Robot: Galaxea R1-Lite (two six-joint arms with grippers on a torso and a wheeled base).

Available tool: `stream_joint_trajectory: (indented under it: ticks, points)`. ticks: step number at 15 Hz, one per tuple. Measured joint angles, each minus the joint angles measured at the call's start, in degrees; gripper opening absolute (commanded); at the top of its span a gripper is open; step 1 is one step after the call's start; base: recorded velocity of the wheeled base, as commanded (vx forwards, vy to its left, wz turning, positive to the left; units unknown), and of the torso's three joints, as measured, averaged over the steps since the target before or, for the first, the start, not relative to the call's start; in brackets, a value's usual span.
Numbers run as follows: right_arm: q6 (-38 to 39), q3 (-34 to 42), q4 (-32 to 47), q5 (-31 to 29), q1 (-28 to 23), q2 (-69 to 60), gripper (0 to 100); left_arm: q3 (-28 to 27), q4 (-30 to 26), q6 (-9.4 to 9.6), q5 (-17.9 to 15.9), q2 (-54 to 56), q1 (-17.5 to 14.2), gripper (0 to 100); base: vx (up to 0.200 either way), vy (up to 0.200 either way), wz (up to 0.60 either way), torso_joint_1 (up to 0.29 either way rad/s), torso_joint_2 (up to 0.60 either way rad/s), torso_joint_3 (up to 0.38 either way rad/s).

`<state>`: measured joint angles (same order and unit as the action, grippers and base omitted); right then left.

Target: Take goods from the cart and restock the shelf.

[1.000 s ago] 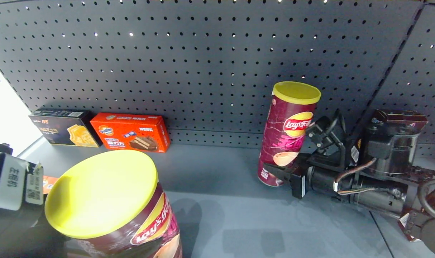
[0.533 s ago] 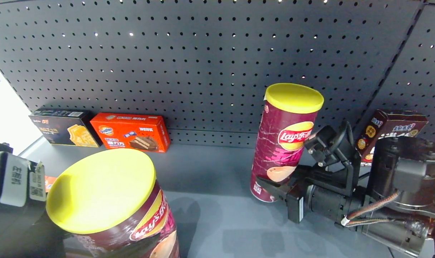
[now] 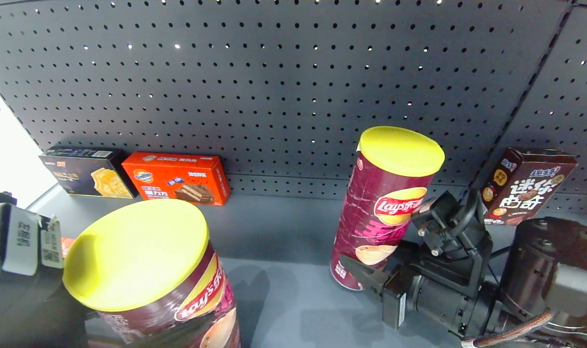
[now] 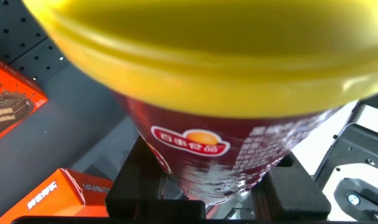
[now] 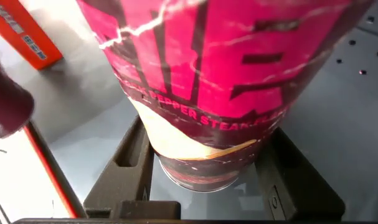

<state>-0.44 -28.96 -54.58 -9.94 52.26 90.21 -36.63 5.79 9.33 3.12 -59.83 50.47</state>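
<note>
Progress: mid-restock, by my read. The shelf [image 3: 293,232] has a black box [image 3: 88,171] and an orange box [image 3: 177,178] touching side by side at the back left against the pegboard [image 3: 274,87]. A brown box [image 3: 528,186] stands at the back right. Neither can is released yet, so two placements are left.

Left can [image 3: 143,270]: held by the left claw [image 4: 207,193], fingers clamped on either side of its lower body, yellow lid up. It sits at the shelf's front left, near the camera and well apart from the boxes. Can't tell if its base is on the shelf.

Right can [image 3: 385,208]: held by the right claw [image 5: 207,177], fingers closed on its lower end just above the base. It leans a little off upright, right of centre, near the brown box but not touching it. Base is at or just over the shelf, can't tell which.

Left to do: seat both cans upright, open both claws, back out.
</note>
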Motion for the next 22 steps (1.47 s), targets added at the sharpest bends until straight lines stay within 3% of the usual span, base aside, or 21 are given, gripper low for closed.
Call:
stream_joint_trajectory:
  ticks: [12,22]
  points:
    - [1.91,7.17,-2.13,-5.61,3.96,-0.09,0,-0.3,0.17,0.0,0.65,-1.66,-0.02,0,0.0,0.0,0.0,0.0,0.0,0.0]
    - [3.58,7.63,-2.13,-5.9,6.94,0.17,0,-0.27,0.34,-0.09,0.44,-2.57,-0.59,0,0.0,0.0,0.0,0.0,0.0,0.0]
